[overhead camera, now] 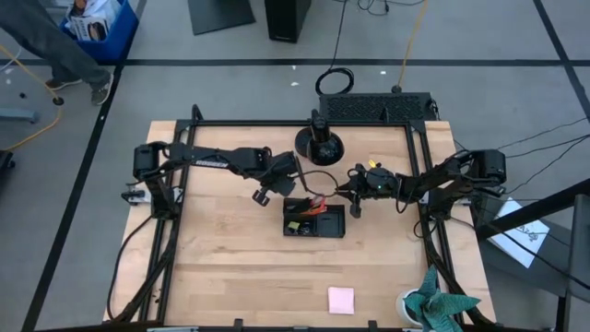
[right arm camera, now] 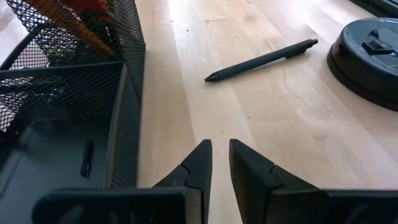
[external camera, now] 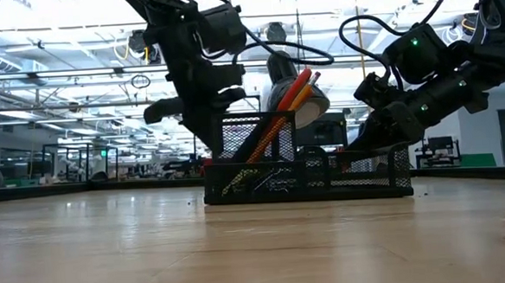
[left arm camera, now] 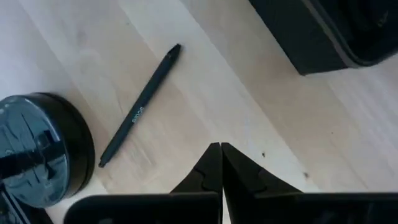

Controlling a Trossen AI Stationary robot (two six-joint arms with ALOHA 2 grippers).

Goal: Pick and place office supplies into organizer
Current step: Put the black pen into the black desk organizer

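**Two Arms Beside the Organizer**

On the wooden worktop (overhead camera: 230, 258) sat the black mesh organizer (overhead camera: 314, 221), near the middle. Orange pencils (external camera: 279, 114) and red-handled scissors (overhead camera: 318, 205) stood in its tall cup and leaned to one side. A small dark thing lay flat in one of the low parts, but it was too small to tell what it was.

One black pen (right arm camera: 261, 60) lay flat on the worktop, outside the organizer. It lay between the organizer and the round black stand (overhead camera: 319, 144). It touched neither of them.

The left end effector (overhead camera: 262, 195) hung over the worktop, on the left of the organizer. Its two fingers (left arm camera: 208, 171) were pressed together and held nothing. The pen lay near its tips.

The right end effector (overhead camera: 354, 208) was just beside the right side of the organizer, low over the worktop. Its fingers (right arm camera: 252, 165) stood a little apart, with a thin gap and nothing in it. They pointed toward the pen.

A pink sticky-note pad (overhead camera: 341, 300) lay well apart from the organizer, near the front edge of the worktop
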